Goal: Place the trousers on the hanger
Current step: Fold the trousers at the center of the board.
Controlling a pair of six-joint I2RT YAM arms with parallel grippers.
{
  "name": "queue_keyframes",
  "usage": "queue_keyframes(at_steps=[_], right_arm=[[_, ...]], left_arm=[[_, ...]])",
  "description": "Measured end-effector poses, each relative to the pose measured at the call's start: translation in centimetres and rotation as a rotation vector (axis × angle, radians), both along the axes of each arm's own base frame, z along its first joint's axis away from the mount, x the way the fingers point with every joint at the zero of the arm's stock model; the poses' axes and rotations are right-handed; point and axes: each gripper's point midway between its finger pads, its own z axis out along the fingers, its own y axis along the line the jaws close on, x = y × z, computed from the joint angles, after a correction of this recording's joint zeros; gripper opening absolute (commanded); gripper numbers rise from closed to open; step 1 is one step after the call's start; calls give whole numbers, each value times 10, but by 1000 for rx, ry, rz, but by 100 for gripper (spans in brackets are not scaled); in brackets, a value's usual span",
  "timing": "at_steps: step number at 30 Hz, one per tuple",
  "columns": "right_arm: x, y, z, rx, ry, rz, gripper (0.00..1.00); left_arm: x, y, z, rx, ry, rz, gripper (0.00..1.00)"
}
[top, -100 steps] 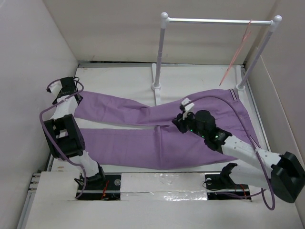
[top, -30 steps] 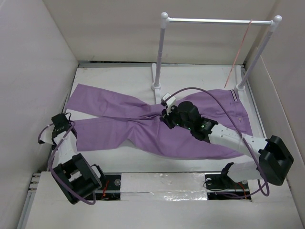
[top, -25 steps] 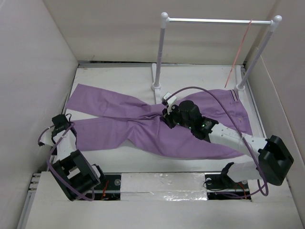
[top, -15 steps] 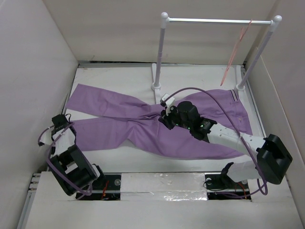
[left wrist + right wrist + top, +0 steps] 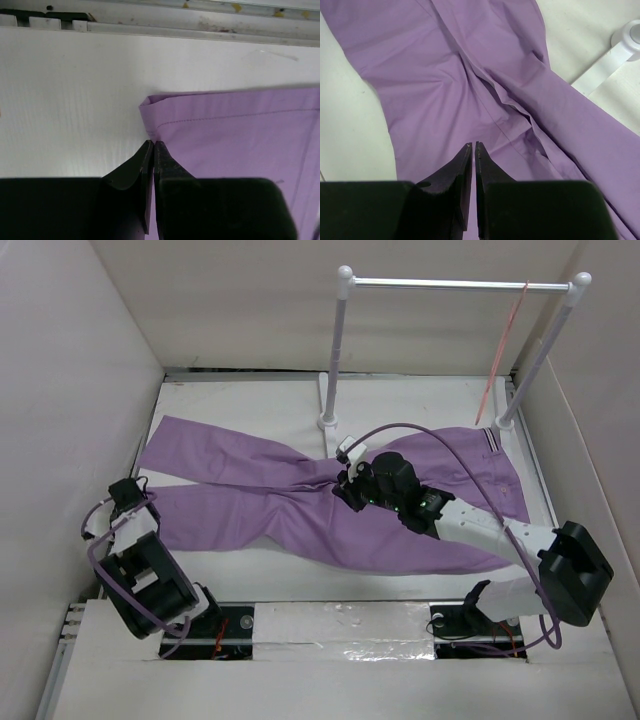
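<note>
The trousers (image 5: 290,515) lie flat across the bench (image 5: 250,400), waistband at 3 o'clock, legs toward 9; the hanger (image 5: 503,348) hangs at 1 o'clock. The left jaws are closed at a hem, the right jaws closed over the crotch, only the left gripping. Arranging stage, I judge; next calls for laying the legs together.

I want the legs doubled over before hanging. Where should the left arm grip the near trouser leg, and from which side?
I'd pinch the hem of the trousers, at its folded, stitched corner. It lies flat on the table, open end facing the left gripper, so approach from the left, low; its jaws, shut now, already hold that corner.
</note>
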Motion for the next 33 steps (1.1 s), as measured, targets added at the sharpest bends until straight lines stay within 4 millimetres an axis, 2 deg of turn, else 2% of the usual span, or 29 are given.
queue_keyframes(at_steps=[2, 3, 4, 6, 8, 10, 12, 14, 16, 17, 19, 21, 24, 26, 28, 30, 33], right_arm=[[1, -1, 0, -1, 0, -6, 18], [3, -3, -1, -3, 0, -16, 27], [5, -4, -2, -3, 1, -26, 31], [9, -9, -4, -5, 3, -47, 41], [16, -14, -7, -9, 8, -73, 44], [24, -21, -12, -9, 18, -110, 45], [32, -35, -21, -12, 39, -162, 49], [37, -55, -33, -23, 62, -220, 49], [37, -85, -45, -30, 88, -294, 57], [37, -102, -49, -31, 97, -337, 58], [37, -137, -50, -17, 100, -439, 66], [40, -171, -43, 14, 77, -551, 70], [48, -228, -31, 68, 41, -753, 67], [51, -266, -31, 93, 39, -893, 64], [52, -305, -40, 111, 61, -1038, 61], [44, -357, -59, 124, 116, -1230, 59], [28, -414, -81, 161, 192, -1456, 56]], left_arm=[[4, -2, 11, 11, -19, -28, 0], [9, -2, 24, 29, -39, -51, 0], [17, 1, 43, 62, -83, -75, 0], [36, 6, 96, 155, -213, -123, 0], [48, 7, 157, 270, -351, -170, 0], [53, 0, 223, 390, -480, -207, 0], [54, -12, 268, 456, -585, -243, 0], [48, -18, 289, 489, -639, -250, 0], [42, -23, 298, 506, -668, -252, 0], [39, -26, 301, 511, -680, -256, 0], [36, -32, 305, 515, -707, -273, 0], [34, -41, 306, 512, -740, -301, 0], [31, -54, 305, 501, -784, -348, 0], [28, -63, 311, 503, -823, -381, 0], [24, -73, 323, 518, -870, -418, 0], [21, -84, 337, 530, -918, -467, 0], [22, -106, 362, 533, -1007, -588, 0]])
